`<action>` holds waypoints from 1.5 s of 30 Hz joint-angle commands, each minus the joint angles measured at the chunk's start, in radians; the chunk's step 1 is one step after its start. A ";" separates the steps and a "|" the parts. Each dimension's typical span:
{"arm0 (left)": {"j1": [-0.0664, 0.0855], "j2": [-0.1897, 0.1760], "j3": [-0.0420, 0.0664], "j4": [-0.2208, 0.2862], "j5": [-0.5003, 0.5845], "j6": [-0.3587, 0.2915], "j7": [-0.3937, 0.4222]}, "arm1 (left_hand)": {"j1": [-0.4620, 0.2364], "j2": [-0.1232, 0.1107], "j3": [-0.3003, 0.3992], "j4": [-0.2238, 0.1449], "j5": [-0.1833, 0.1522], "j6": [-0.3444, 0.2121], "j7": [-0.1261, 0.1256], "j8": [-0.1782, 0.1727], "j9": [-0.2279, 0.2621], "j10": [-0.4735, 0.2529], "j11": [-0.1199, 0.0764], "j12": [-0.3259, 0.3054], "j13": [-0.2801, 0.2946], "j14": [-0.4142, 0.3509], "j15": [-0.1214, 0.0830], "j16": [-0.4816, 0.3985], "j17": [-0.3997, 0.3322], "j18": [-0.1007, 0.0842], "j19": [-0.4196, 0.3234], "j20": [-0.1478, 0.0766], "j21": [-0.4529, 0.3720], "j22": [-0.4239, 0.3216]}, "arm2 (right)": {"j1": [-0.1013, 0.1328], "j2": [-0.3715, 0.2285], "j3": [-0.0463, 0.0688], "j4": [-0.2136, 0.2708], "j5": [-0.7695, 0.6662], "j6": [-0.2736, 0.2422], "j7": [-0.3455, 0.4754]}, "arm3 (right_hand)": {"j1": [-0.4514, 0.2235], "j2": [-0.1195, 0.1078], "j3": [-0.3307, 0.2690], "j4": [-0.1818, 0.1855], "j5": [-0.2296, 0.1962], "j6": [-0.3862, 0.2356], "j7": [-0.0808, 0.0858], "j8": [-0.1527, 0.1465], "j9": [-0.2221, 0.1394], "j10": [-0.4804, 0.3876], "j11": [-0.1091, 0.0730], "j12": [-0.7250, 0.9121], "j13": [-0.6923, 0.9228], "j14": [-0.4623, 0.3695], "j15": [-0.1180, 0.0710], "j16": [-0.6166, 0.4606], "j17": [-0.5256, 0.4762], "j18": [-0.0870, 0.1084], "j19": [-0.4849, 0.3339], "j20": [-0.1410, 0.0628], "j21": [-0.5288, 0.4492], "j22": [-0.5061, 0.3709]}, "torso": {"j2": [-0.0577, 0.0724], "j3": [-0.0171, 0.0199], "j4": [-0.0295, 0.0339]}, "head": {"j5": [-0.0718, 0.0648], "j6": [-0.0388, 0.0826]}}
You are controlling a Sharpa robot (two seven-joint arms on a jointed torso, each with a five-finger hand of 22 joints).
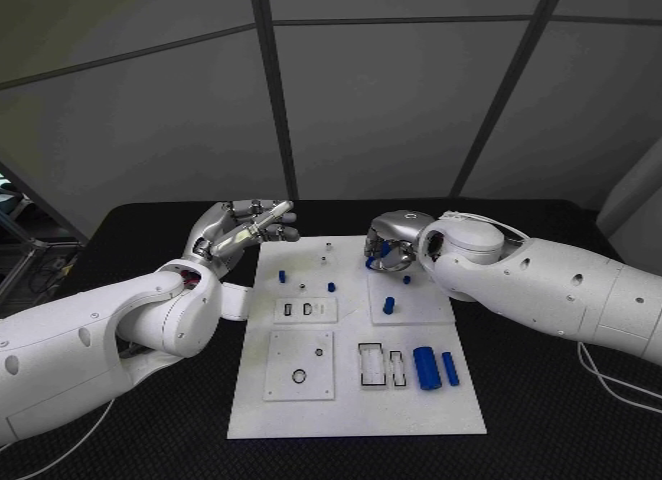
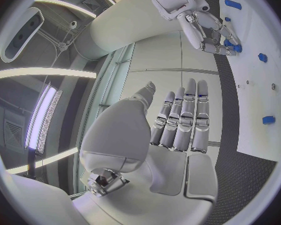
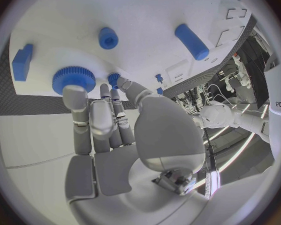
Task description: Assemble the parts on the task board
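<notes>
Fingers of the right hand point(image 3: 106, 130) touch a blue toothed gear point(image 3: 73, 78) on the white task board point(image 1: 418, 400); left hand point(image 2: 178, 120) open, empty.

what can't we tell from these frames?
- Head view: right hand covers the board's far right corner; its contact with the gear is unclear.
- Right wrist view: fingertip hides part of the gear.
- Head view: small pegs too small to identify.

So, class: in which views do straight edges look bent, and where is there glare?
Left wrist view: the task board edge curves, and bright light strips glare beside the left hand. Right wrist view: the board bows around the right hand. Head view: edges stay straight, lighting even, no glare.
</notes>
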 commanded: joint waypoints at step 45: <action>0.004 -0.011 0.001 -0.001 -0.007 0.017 -0.009 | -0.009 0.007 0.007 -0.002 0.003 -0.005 0.011 -0.008 -0.001 -0.002 0.008 -0.011 -0.001 -0.006 0.005 -0.007 0.003 -0.026 -0.008 0.001 -0.005 -0.003 | 0.003 0.017 0.001 0.011 -0.018 -0.178 -0.006 | 0.053 0.013 0.064 0.003 -0.050 0.064 0.000 0.017 0.006 0.066 -0.010 0.004 0.010 0.031 -0.011 0.047 0.038 -0.028 0.016 -0.002 0.062 0.070 | 0.003 -0.0013 0.0005 | 0.005 -0.002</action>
